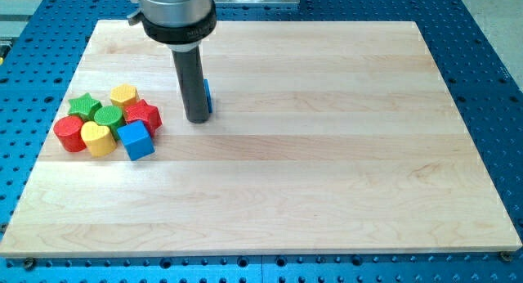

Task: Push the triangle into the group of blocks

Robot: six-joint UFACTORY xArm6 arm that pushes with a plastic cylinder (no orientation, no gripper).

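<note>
Blue triangle [207, 96], mostly hidden, touches my tip [197, 119].

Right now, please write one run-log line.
my tip: left of blue triangle, touching | group: view's left, apart | triangle not yet in group

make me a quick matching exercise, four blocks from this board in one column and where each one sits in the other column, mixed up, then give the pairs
Column one:
1. green star
2. blue cube
3. red cylinder
4. blue block behind the rod

Column two:
A. apart from the group, just past my tip toward the view's right
B. the group's far left end
C. top left of the group
D. the group's bottom right corner

Pairs: 1-C, 2-D, 3-B, 4-A
</note>
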